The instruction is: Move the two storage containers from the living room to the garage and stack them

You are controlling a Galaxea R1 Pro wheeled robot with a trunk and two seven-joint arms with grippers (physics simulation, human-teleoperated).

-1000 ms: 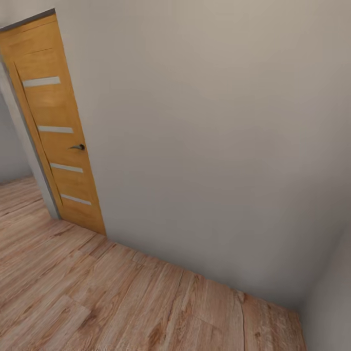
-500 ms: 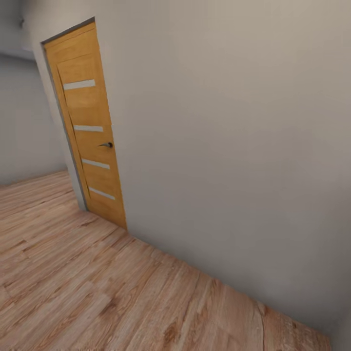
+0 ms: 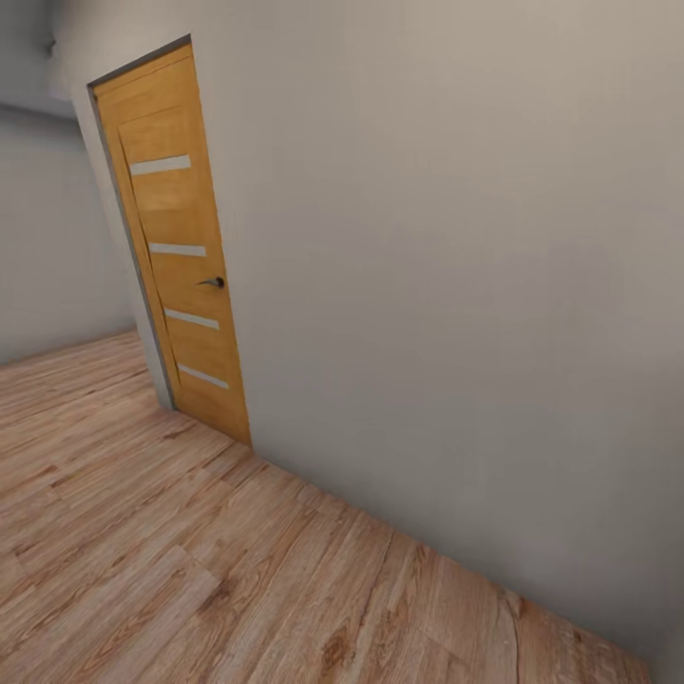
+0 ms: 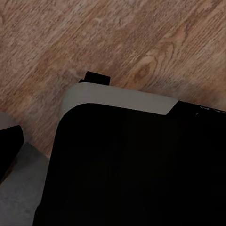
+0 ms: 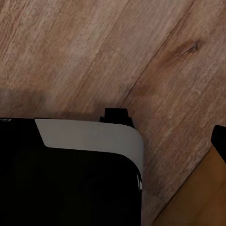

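Observation:
The two storage containers are out of view. I face a plain white wall (image 3: 446,285) with a closed orange-wood door (image 3: 176,247) that has several glass slits and a dark handle (image 3: 213,282). Both wrist views look down at light wood plank flooring (image 4: 117,42) and my own black, grey-rimmed base (image 4: 122,101) (image 5: 89,136). A dark tip (image 4: 8,146) pokes in at the edge of the left wrist view, and another dark tip (image 5: 219,139) at the edge of the right wrist view. The jaws cannot be made out.
The wood planks (image 3: 142,551) run from the door along the wall's foot to the right. Left of the door the space opens toward a farther white wall (image 3: 47,237). A tan-orange surface (image 5: 197,202) fills a corner of the right wrist view.
The whole head picture has shifted, so the camera has turned left. The door now stands further right in view and more open room shows beside it. Nothing in the scene moved.

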